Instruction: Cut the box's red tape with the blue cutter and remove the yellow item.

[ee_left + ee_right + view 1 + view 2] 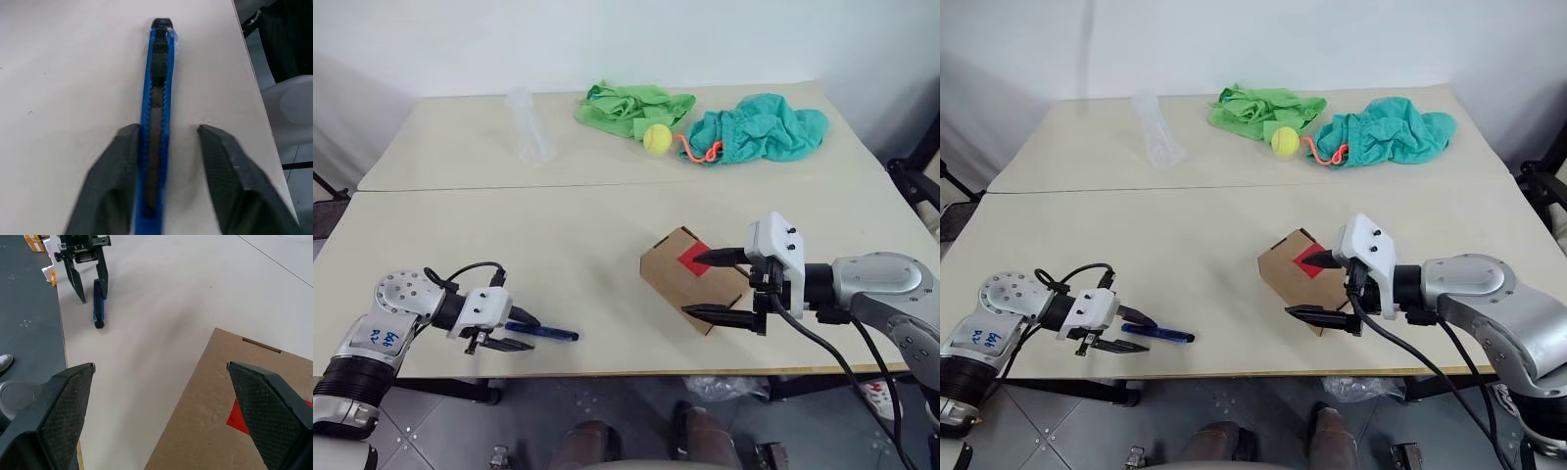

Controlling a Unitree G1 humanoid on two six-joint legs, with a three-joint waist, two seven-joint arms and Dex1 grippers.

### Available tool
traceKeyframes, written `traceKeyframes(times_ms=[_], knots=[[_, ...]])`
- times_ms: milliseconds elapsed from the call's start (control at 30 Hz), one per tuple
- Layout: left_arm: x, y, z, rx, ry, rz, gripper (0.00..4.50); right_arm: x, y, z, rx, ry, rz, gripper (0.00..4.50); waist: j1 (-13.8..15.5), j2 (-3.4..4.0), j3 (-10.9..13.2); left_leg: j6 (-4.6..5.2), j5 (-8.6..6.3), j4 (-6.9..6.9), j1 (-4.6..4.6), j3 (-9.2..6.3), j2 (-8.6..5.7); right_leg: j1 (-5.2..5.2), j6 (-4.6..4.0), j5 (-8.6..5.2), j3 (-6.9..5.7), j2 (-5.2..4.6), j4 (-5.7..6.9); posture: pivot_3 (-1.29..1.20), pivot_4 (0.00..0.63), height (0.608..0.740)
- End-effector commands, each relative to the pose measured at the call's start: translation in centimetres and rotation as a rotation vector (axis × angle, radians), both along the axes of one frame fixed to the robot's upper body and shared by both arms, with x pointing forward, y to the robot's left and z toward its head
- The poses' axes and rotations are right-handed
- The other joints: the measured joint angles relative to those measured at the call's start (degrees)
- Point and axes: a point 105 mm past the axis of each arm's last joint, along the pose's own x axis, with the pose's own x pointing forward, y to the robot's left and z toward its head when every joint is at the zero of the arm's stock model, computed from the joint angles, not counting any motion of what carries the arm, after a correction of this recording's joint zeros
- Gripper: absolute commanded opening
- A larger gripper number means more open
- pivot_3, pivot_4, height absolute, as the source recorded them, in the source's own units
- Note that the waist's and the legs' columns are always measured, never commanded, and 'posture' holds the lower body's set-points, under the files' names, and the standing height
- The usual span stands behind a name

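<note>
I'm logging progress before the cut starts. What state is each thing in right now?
box: flaps closed, on the table.
red tape: uncut, stuck on top of the box.
blue cutter: flat on the table, between the left gripper's fingers.
left gripper: open, one finger against the cutter.
right gripper: open, above the box.

cutter (157, 122): rear end lost between the left gripper's (168, 171) fingers, cut at frame edge | box (230, 411): far corners cropped in right wrist view | tape (239, 418): partly behind a finger | contents hidden
</note>
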Motion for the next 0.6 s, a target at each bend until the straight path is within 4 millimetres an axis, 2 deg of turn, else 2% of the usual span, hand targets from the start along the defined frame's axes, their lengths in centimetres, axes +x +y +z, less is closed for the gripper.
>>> traceKeyframes(times_ms=[33,67,100,300,600], knots=[[-0.8,1.1,-3.3,0.096,0.107,0.069,1.97,-0.4,0.3,0.6,-0.010,-0.040,0.022,4.50,0.00,0.00,0.00,0.00,0.00,0.00,0.00,0.00,0.00,0.00,0.00,0.00,0.00,-0.01,0.00,0.00,0.150,0.740],[-0.8,1.1,-3.3,0.096,0.109,0.070,1.97,-0.4,0.3,0.6,-0.010,-0.040,0.022,4.50,0.01,0.00,0.00,0.00,0.00,0.00,0.00,0.00,0.00,0.00,0.00,0.00,0.00,-0.01,0.00,0.00,0.150,0.740],[-0.8,1.0,-3.4,0.095,0.112,0.068,1.60,-0.4,0.3,0.6,-0.010,-0.040,0.021,4.50,0.02,0.00,0.00,0.00,0.00,0.00,0.00,0.00,0.00,0.00,0.00,0.00,0.00,-0.02,0.00,0.00,0.150,0.740],[-0.8,0.8,-3.3,0.093,0.099,0.061,0.21,-0.4,0.4,0.8,-0.011,-0.045,0.026,4.50,0.01,0.00,0.00,0.01,-0.02,-0.04,0.00,0.00,0.05,-0.01,-0.03,-0.01,0.01,-0.04,-0.04,0.00,0.150,0.740],[-0.7,-0.1,-3.3,0.062,0.073,0.060,0.21,-0.6,1.2,0.9,0.002,-0.045,0.051,4.50,0.20,0.01,0.00,0.06,-0.06,-0.06,-0.01,-0.01,0.07,-0.02,-0.05,-0.02,0.00,-0.07,-0.08,0.00,0.150,0.740]])
